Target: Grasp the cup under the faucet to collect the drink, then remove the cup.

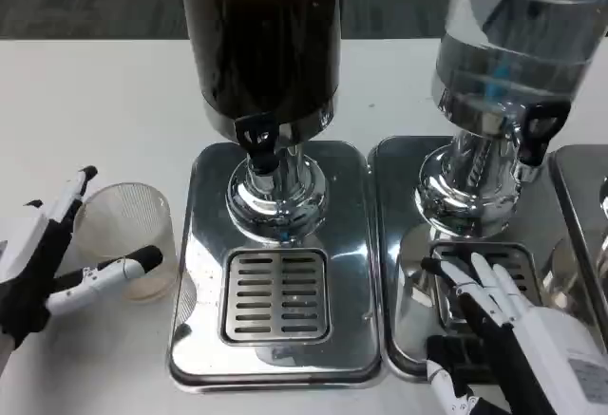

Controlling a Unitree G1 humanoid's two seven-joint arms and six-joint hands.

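Note:
A clear ribbed plastic cup (126, 237) stands on the white table at the left, beside the steel tray (204, 244) of the dark drink dispenser (261, 40). My left hand (43, 263) is around the cup, one finger behind its rim and the thumb against its front wall. The dark dispenser's black faucet (257, 141) hangs over the drip grate (275, 294), with nothing beneath it. My right hand (499, 325) lies with spread fingers over the grate of the neighbouring tray (404, 244), holding nothing.
A second dispenser (513, 35) with clear liquid stands at the right on its own steel tray, its black faucet (539, 130) facing right. Another steel tray edge (579, 197) shows at the far right. Bare white table lies to the left and behind.

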